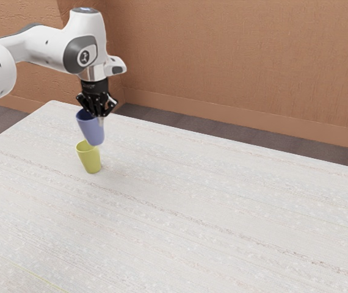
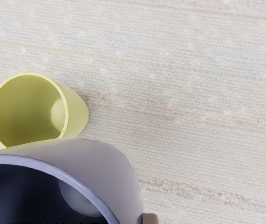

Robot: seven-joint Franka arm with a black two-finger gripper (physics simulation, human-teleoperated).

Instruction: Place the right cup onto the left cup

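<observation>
My gripper (image 1: 101, 115) is shut on the upper part of a blue-violet cup (image 1: 91, 129), holding it off the table with its mouth up and slightly tilted. A yellow-green cup (image 1: 90, 159) stands on the table just below it, mouth up, and the blue cup's bottom is close above its rim. Large at the wrist view's lower edge is the blue cup (image 2: 100, 168), overlapping part of the yellow cup (image 2: 78, 112), whose inside shows. One fingertip (image 2: 150, 218) touches the blue cup's outer wall. The held cup hides the other finger's contact.
Both cups are near the back left part of the pale, streaked table (image 1: 210, 201) in the exterior view. The table's far edge runs behind them, with a dark floor strip and a brown wall (image 1: 241, 61) beyond.
</observation>
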